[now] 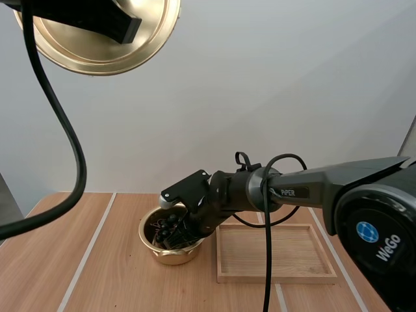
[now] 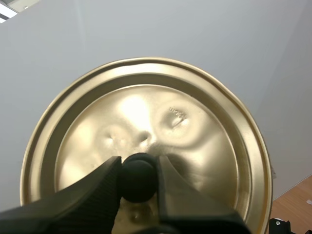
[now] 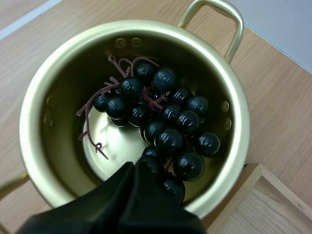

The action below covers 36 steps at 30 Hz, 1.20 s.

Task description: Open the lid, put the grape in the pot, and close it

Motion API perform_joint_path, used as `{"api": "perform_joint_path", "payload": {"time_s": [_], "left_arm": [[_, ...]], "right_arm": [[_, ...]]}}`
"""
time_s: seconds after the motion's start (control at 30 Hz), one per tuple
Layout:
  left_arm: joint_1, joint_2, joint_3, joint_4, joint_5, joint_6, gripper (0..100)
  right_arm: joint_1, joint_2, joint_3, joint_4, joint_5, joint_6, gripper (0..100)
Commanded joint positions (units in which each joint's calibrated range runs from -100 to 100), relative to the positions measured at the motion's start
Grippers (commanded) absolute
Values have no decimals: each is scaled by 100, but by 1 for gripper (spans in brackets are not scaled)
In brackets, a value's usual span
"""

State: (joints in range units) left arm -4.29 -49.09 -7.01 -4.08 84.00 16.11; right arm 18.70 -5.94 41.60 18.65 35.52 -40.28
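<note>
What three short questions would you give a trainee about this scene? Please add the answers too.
1. True or false: the lid sits on the pot.
2. Fill in: the right gripper reaches into the ___, at the bunch of grapes.
3. What holds the lid's knob? A) the left gripper B) the right gripper C) nothing

Key: 1 false, the lid is held up, away from the pot; 2 pot; 3 A.

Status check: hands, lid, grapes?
Left hand shut on lid, held high. Right hand at pot mouth, shut on grapes; bunch inside pot. Wooden tray beside pot, not blocking.
</note>
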Motion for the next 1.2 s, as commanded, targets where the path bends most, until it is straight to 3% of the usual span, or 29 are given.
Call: {"api": "perform_joint_path", "payload": {"time_s": [0.0, 0.23, 0.73, 0.87, 1.17], "left_arm": [[-23, -51, -28, 19, -42, -34, 0], [-23, -51, -28, 19, 277, -34, 0], [-23, -51, -28, 19, 277, -34, 0], [-23, -51, -28, 19, 277, -34, 0], [-23, -51, -28, 19, 314, -34, 0]], "right_arm": [[-19, 133, 6, -106, -582, -33, 0], [-19, 291, 6, -175, -1254, -33, 0], [-19, -687, 6, -175, -962, -33, 0], [-19, -499, 6, -175, -932, -33, 0], [-19, 277, 6, -416, -2100, -33, 0]]}}
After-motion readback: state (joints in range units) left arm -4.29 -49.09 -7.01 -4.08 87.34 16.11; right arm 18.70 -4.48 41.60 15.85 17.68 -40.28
